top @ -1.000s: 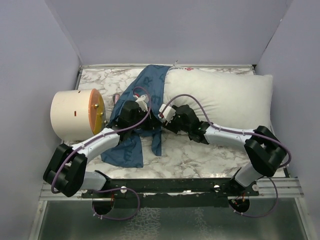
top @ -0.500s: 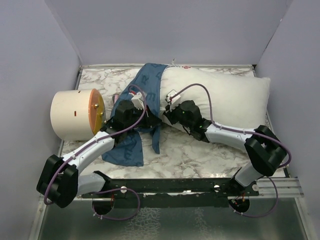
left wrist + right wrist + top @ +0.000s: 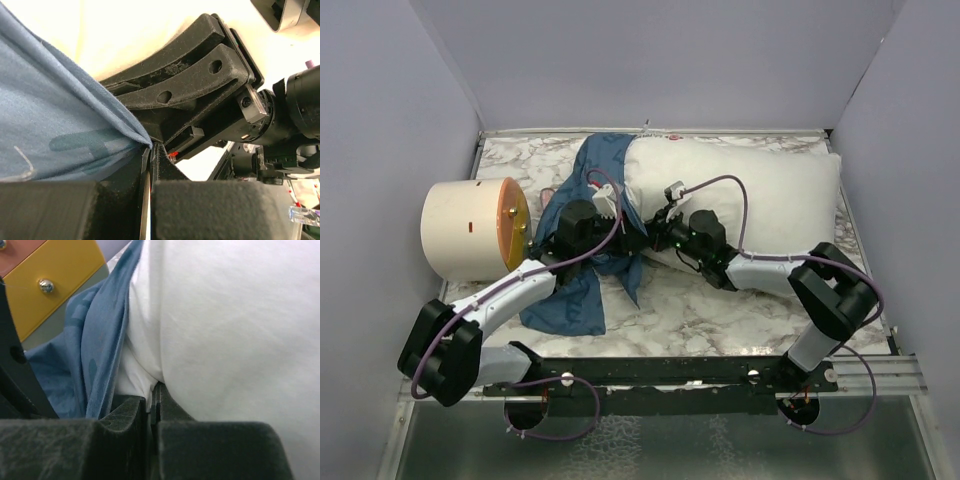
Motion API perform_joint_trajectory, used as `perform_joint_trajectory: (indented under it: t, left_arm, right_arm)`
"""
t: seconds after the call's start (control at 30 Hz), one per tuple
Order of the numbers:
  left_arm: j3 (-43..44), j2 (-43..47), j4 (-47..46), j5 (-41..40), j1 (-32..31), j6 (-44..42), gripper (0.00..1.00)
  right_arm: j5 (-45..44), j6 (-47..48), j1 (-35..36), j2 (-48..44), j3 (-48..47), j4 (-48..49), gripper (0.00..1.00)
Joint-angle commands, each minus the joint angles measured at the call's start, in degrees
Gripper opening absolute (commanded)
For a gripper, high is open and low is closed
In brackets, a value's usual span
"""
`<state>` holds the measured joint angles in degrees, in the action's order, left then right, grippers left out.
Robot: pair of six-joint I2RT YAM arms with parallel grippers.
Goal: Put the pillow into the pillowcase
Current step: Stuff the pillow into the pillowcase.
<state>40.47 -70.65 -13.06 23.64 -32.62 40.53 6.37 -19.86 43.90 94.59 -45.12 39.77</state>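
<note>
change: right gripper [image 3: 154, 396] was spread wide a second ago, now clamped down on a fold of the pillow [image 3: 750, 195]. The pillow has slid left, its left end now further over toward the pillowcase [image 3: 582, 270]. The top edge of the pillowcase has moved left too.
left gripper [image 3: 150, 155]: jaws pinched together, blue pillowcase hem caught between them, same grip as before.
right gripper: fingers tight together, white pillow fabric nipped at the tips, pillowcase just beside it on the left.
surface: white and grey marble-pattern table [image 3: 720, 310]. The pillow lies along the far edge, the pillowcase is draped left of centre.
room: plain lavender walls [image 3: 650, 60] on three sides.
containers: the pillowcase lies against the pillow's left end, most of the pillow is outside it. Can't tell if the end is inside the opening.
drum [image 3: 460, 228]: cream cylinder on its side at the left, orange face [image 3: 515, 225] toward the pillowcase, contents not visible.
</note>
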Motion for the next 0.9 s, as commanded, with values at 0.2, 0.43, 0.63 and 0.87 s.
perform_joint_trajectory:
  t: [0.2, 0.43, 0.63, 0.87]
  left_arm:
    - [-3.1, 9.0, 11.4, -0.7, -1.9, -2.2, 0.52]
    - [1.0, 23.4, 23.6, -6.4, 0.0, -7.5, 0.72]
    - [13.3, 16.4, 31.5, -3.9, 6.1, -14.4, 0.69]
    - [22.0, 5.6, 27.4, 0.5, 14.7, -17.7, 0.68]
  right_arm:
    - [18.8, -1.5, 0.1, -1.0, 14.2, 12.3, 0.26]
    - [19.2, 8.5, 0.0, -16.2, 16.6, -0.9, 0.6]
    - [20.4, 14.6, 0.0, -28.5, 12.9, -10.1, 0.73]
    - [6.1, 17.3, -1.1, -26.6, -5.4, -22.5, 1.0]
